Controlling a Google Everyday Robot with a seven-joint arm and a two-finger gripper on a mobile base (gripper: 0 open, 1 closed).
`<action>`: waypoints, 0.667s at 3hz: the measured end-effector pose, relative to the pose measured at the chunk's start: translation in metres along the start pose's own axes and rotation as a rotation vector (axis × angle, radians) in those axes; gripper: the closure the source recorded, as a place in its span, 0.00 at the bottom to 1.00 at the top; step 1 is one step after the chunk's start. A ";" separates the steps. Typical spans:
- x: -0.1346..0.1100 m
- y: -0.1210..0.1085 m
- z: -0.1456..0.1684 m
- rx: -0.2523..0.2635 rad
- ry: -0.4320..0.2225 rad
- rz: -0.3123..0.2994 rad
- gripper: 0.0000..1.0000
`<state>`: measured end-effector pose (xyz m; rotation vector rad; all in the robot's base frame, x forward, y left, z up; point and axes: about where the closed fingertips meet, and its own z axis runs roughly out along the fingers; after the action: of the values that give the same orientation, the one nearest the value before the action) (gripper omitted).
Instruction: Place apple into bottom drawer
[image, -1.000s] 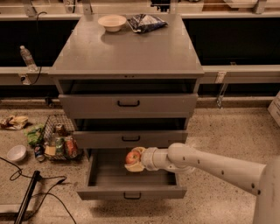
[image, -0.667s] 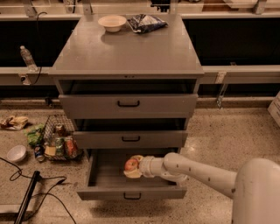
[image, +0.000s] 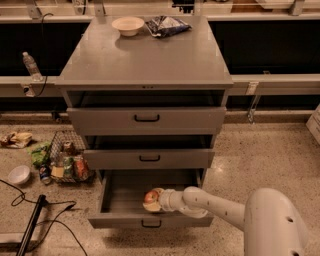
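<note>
Apple (image: 150, 195) sits inside the open bottom drawer (image: 120, 220), near its front wall and right of center, in the gripper (image: 153, 201), which has its two pale fingers opening around it. We can't tell if the apple rests on the drawer floor or hangs just above it.

Risks we see from here:
- If it's released while not seated, the apple drops and rolls on the bare drawer floor. It should stay inside, but it could bounce off the walls.
- If the fingers don't spread wide enough before pulling back, the apple gets dragged toward the front wall or lifted out over it.
- The arm (image: 215, 207) reaches in from the near right, over the drawer's front edge. The middle drawer (image: 149, 158) is also pulled out and overhangs just above, so a steep lift could knock the wrist into it.
- Pressing down on the drawer front could shove the drawer.

The wire basket (image: 67, 161) on the floor at left is well apart and poses no risk.
</note>
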<state>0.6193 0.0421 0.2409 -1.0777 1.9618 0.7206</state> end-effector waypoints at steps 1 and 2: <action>0.021 -0.027 0.013 0.076 0.006 0.024 0.59; 0.032 -0.046 0.027 0.119 0.009 0.035 0.26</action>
<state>0.6575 0.0271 0.1943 -0.9785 2.0092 0.6106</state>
